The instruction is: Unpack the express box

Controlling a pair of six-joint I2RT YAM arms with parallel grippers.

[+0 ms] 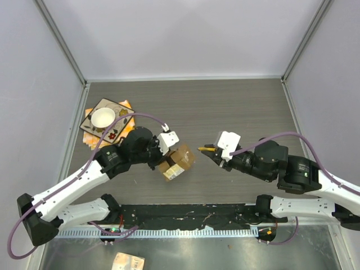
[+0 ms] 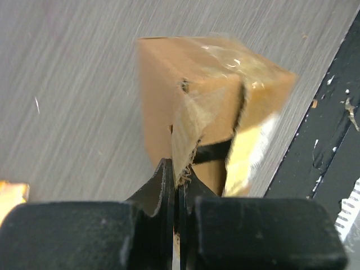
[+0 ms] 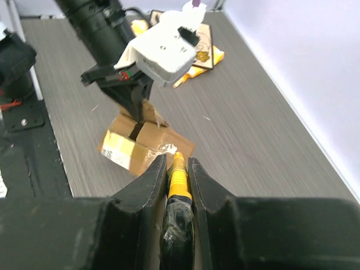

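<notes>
A flat card (image 1: 93, 130) with a white cup (image 1: 103, 117) lies in the upper left, beside the left arm. The grey table (image 1: 225, 107) has bare room up top, with walls around it. The express box (image 1: 178, 162) sits in the middle. The left gripper (image 2: 175, 170) is pinched tight on its torn flap. The right gripper (image 3: 176, 162) squeezes a yellow knife (image 3: 178, 180), close by the box's right side.
</notes>
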